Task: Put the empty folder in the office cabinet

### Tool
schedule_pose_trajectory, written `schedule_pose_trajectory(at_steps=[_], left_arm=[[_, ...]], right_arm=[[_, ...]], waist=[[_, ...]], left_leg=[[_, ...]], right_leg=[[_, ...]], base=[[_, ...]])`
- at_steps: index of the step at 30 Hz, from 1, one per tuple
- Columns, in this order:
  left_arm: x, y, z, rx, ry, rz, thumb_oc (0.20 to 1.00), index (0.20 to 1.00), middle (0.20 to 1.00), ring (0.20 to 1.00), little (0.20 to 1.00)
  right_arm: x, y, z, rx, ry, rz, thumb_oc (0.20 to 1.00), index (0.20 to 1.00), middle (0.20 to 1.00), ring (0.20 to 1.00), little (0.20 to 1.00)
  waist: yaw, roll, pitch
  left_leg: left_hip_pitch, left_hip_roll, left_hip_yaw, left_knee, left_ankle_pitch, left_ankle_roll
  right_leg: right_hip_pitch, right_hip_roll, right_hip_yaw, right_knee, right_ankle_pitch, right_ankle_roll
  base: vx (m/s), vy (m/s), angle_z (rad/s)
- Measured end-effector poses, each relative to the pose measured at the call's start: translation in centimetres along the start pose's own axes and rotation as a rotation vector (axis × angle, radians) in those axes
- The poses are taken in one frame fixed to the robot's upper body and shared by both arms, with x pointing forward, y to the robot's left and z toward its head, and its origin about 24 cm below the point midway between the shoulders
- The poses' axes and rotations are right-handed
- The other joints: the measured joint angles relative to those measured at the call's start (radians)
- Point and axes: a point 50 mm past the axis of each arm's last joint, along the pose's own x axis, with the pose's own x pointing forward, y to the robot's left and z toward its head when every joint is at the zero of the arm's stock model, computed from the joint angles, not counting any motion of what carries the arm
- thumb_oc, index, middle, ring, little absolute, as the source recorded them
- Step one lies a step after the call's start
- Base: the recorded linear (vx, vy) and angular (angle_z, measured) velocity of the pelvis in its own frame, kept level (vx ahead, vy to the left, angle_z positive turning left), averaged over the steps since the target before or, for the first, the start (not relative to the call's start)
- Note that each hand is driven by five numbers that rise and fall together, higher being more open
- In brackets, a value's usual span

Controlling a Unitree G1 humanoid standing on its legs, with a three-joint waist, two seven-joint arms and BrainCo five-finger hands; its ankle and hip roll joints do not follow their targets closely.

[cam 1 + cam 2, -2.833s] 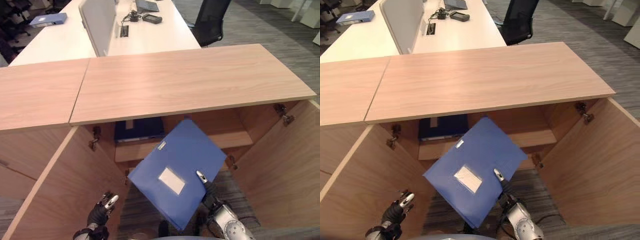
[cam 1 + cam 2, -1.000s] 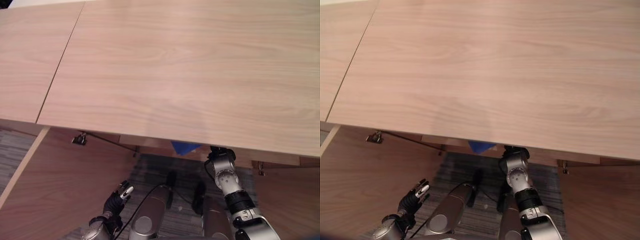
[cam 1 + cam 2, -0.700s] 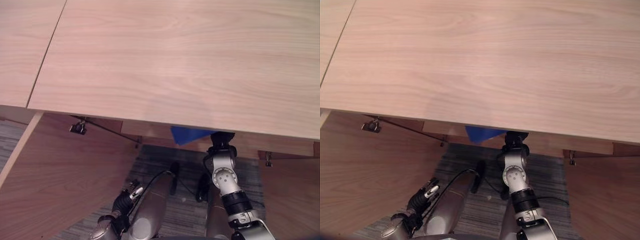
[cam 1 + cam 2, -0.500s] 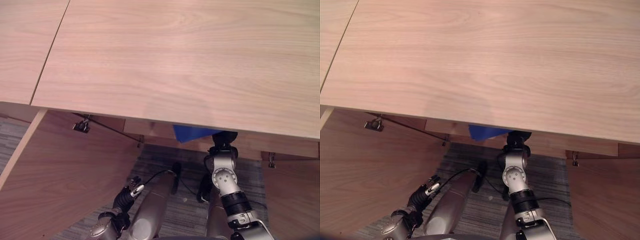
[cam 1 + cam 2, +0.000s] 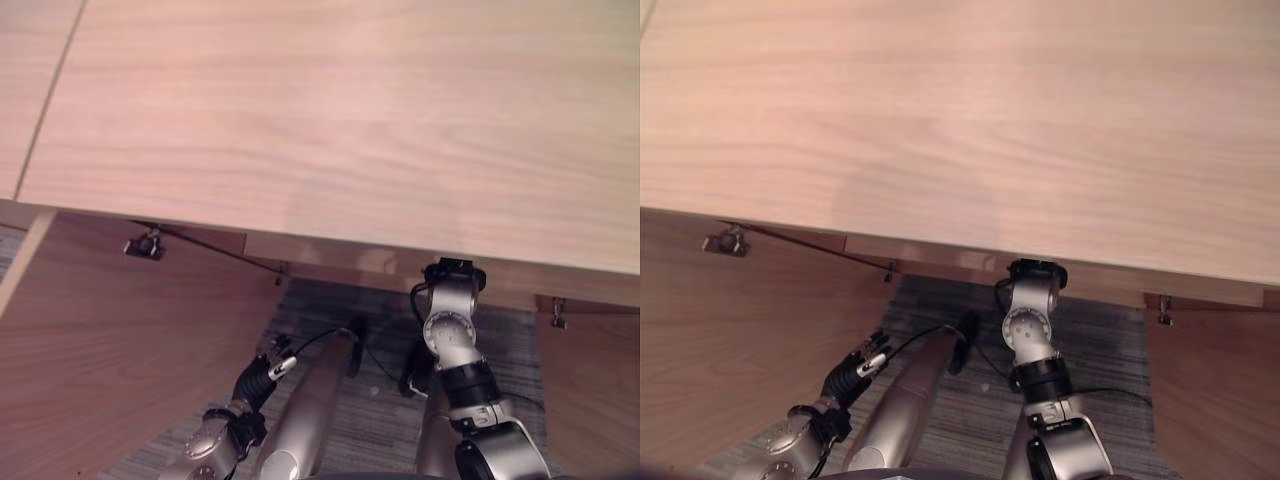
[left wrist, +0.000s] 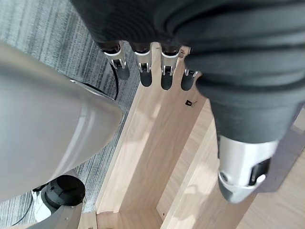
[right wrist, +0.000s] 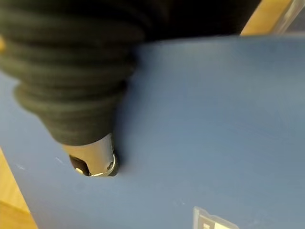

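Observation:
The blue folder [image 7: 209, 119] lies right under my right hand [image 7: 91, 161], whose thumb presses on its flat face; a label pocket [image 7: 207, 222] shows at its edge. In the eye views my right arm [image 5: 450, 330] reaches under the cabinet's wooden top [image 5: 350, 120], which hides that hand and the folder. My left hand [image 5: 263, 372] hangs low beside the left cabinet door [image 5: 110, 340], its fingers [image 6: 143, 71] straight and holding nothing.
The wide wooden top overhangs the cabinet opening. Open doors stand on both sides, the right door [image 5: 595, 390] at the view's edge, with metal hinges [image 5: 145, 245] under the top. Grey striped carpet [image 5: 380, 420] lies in front of the cabinet.
The camera has shifted. The folder's blue corner, seen below the top's edge before, is now hidden under it as my right arm has reached further in. My left hand has moved lower.

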Motion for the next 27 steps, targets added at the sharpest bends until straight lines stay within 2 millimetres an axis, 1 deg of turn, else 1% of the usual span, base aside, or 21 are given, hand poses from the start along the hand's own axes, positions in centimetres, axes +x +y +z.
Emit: schedule_pose_trajectory(at_steps=[1,2,5,6,9,11,13,15,16,17,18,19,20,22,23,24,25,26,27], left_arm=[[0.1,-0.2,0.3,0.001,-0.018,-0.009,1.000,1.000,1.000,1.000,1.000],[0.2,-0.4,0.6,0.002,-0.034,-0.019,1.000,1.000,1.000,1.000,1.000],[0.5,-0.6,0.9,0.020,-0.042,-0.030,1.000,1.000,1.000,1.000,1.000],[0.7,-0.6,1.1,0.024,-0.049,-0.034,1.000,1.000,1.000,1.000,1.000],[0.8,-0.7,1.3,0.027,-0.059,-0.037,1.000,1.000,1.000,1.000,1.000],[0.8,-0.6,1.5,0.027,-0.067,-0.031,1.000,1.000,1.000,1.000,1.000],[0.8,-0.4,1.6,0.027,-0.070,-0.020,1.000,1.000,1.000,1.000,1.000],[0.8,-0.3,1.6,0.028,-0.070,-0.011,1.000,1.000,1.000,1.000,1.000],[0.7,-0.2,1.6,0.029,-0.068,-0.005,1.000,1.000,1.000,1.000,1.000],[0.6,-0.1,1.5,0.030,-0.064,0.002,1.000,1.000,1.000,1.000,1.000],[0.7,0.0,1.5,0.024,-0.065,0.008,1.000,1.000,1.000,1.000,1.000],[0.7,0.1,1.5,0.022,-0.065,0.012,1.000,1.000,1.000,1.000,1.000],[0.4,0.3,1.2,0.027,-0.053,0.015,1.000,1.000,1.000,1.000,1.000],[0.2,0.5,0.9,0.029,-0.040,0.023,1.000,1.000,1.000,1.000,1.000],[0.1,0.7,0.9,0.024,-0.039,0.029,1.000,1.000,1.000,1.000,1.000],[0.0,1.0,0.8,0.015,-0.035,0.042,1.000,1.000,1.000,1.000,1.000],[-0.2,1.2,0.6,0.018,-0.025,0.051,1.000,1.000,1.000,1.000,1.000],[-0.6,1.7,0.2,0.026,-0.001,0.059,1.000,1.000,1.000,1.000,1.000],[-0.7,1.8,-0.1,0.016,0.008,0.067,1.000,1.000,1.000,1.000,1.000]], right_arm=[[0.3,0.4,0.2,0.009,-0.017,0.010,0.200,0.200,0.200,0.200,0.200],[0.7,0.7,0.5,0.018,-0.042,0.017,0.200,0.200,0.200,0.200,0.200],[0.9,0.2,1.4,0.019,-0.089,-0.016,0.200,0.200,0.200,0.200,0.200],[0.9,0.0,1.6,0.015,-0.098,-0.023,0.200,0.200,0.200,0.200,0.200],[1.0,-0.4,1.8,0.015,-0.109,-0.053,0.200,0.200,0.200,0.200,0.200],[0.8,-1.1,1.8,-0.001,-0.105,-0.086,0.200,0.200,0.200,0.200,0.200],[0.1,-2.5,1.7,-0.016,-0.093,-0.134,0.200,0.200,0.200,0.200,0.200],[-0.7,-4.0,1.3,-0.031,-0.076,-0.199,0.200,0.200,0.200,0.200,0.200],[-1.2,-4.9,1.1,-0.038,-0.062,-0.236,0.200,0.200,0.200,0.200,0.200],[-1.5,-5.3,0.8,-0.039,-0.044,-0.253,0.200,0.200,0.200,0.200,0.200],[-1.6,-5.6,0.7,-0.040,-0.037,-0.261,0.200,0.200,0.200,0.200,0.200],[-1.7,-6.0,0.6,-0.042,-0.032,-0.280,0.200,0.200,0.200,0.200,0.200],[-2.0,-6.8,0.3,-0.037,-0.018,-0.322,0.200,0.200,0.200,0.200,0.200],[-2.3,-7.3,-0.2,-0.042,0.001,-0.345,0.200,0.200,0.200,0.200,0.200],[-2.4,-7.4,-0.3,-0.047,0.012,-0.345,0.200,0.200,0.200,0.200,0.200],[-2.6,-8.0,-0.5,-0.062,0.021,-0.360,0.200,0.200,0.200,0.200,0.200],[-3.1,-8.7,-0.5,-0.078,0.030,-0.388,0.200,0.200,0.200,0.200,0.200],[-3.5,-9.3,-0.6,-0.090,0.049,-0.408,0.200,0.200,0.200,0.200,0.200],[-3.6,-9.6,-0.6,-0.097,0.059,-0.416,0.200,0.200,0.200,0.200,0.200]], waist=[[0.001,0.001,-0.002],[0.004,0.001,-0.003],[0.012,0.001,-0.003],[0.012,0.001,-0.003],[0.017,0.000,-0.003],[0.020,-0.002,-0.005],[0.024,-0.010,-0.019],[0.020,-0.013,-0.022],[0.020,-0.019,-0.032],[0.016,-0.031,-0.045],[0.012,-0.032,-0.046],[0.012,-0.037,-0.049],[0.012,-0.047,-0.054],[0.012,-0.050,-0.057],[0.011,-0.047,-0.059],[0.010,-0.050,-0.060],[0.007,-0.056,-0.065],[0.011,-0.066,-0.069],[0.011,-0.065,-0.070]], left_leg=[[-0.023,-0.002,0.000,0.018,-0.008,0.007],[-0.048,-0.005,-0.001,0.040,-0.014,0.006],[-0.080,-0.012,-0.001,0.061,-0.016,0.004],[-0.088,-0.013,-0.001,0.068,-0.017,0.004],[-0.098,-0.014,-0.002,0.073,-0.019,0.003],[-0.098,-0.015,-0.005,0.073,-0.021,0.003],[-0.093,-0.014,-0.013,0.060,-0.020,0.000],[-0.043,-0.014,-0.027,0.019,-0.011,-0.012],[-0.005,-0.014,-0.036,-0.026,0.004,-0.016],[0.037,-0.010,-0.043,-0.079,0.022,-0.012],[0.070,-0.008,-0.053,-0.131,0.041,-0.027],[0.108,-0.005,-0.064,-0.194,0.067,-0.032],[0.195,0.004,-0.074,-0.301,0.123,-0.027],[0.281,0.008,-0.081,-0.380,0.142,-0.035],[0.314,0.017,-0.088,-0.421,0.141,-0.040],[0.366,0.026,-0.104,-0.485,0.167,-0.058],[0.413,0.033,-0.122,-0.548,0.208,-0.064],[0.475,0.049,-0.134,-0.624,0.231,-0.064],[0.511,0.061,-0.152,-0.682,0.259,-0.078]], right_leg=[[-0.022,-0.002,0.002,0.019,-0.007,0.000],[-0.047,-0.004,0.004,0.041,-0.014,-0.002],[-0.080,-0.012,0.007,0.069,-0.021,-0.002],[-0.087,-0.014,0.006,0.077,-0.024,-0.006],[-0.096,-0.017,0.004,0.084,-0.030,-0.002],[-0.094,-0.019,0.000,0.085,-0.034,-0.004],[-0.086,-0.020,-0.011,0.071,-0.034,-0.005],[-0.032,-0.019,-0.028,0.029,-0.029,-0.002],[0.006,-0.016,-0.041,-0.016,-0.021,0.008],[0.044,-0.015,-0.052,-0.057,-0.010,0.008],[0.078,-0.010,-0.066,-0.107,0.007,0.018],[0.111,-0.002,-0.073,-0.162,0.027,0.023],[0.186,0.003,-0.097,-0.257,0.061,0.025],[0.261,0.008,-0.109,-0.321,0.084,0.025],[0.295,0.016,-0.118,-0.348,0.089,0.024],[0.341,0.030,-0.131,-0.405,0.107,0.029],[0.388,0.043,-0.147,-0.465,0.125,0.024],[0.437,0.063,-0.161,-0.512,0.133,0.019],[0.471,0.079,-0.177,-0.561,0.150,0.017]], base=[[0.04,0.014,0.09],[0.03,0.003,0.06],[0.03,-0.006,0.06],[0.03,-0.014,0.07],[0.03,-0.016,0.03],[0.02,-0.032,0.05],[0.00,-0.049,0.07],[-0.03,-0.055,0.07],[-0.06,-0.125,0.07],[-0.07,-0.128,0.13],[-0.05,-0.145,0.12],[-0.02,-0.087,0.09],[-0.01,-0.140,0.02],[0.00,-0.172,-0.02],[0.00,-0.143,0.02],[-0.01,-0.112,0.12],[0.00,-0.228,0.15],[0.01,-0.187,0.16],[0.01,-0.199,0.17]])
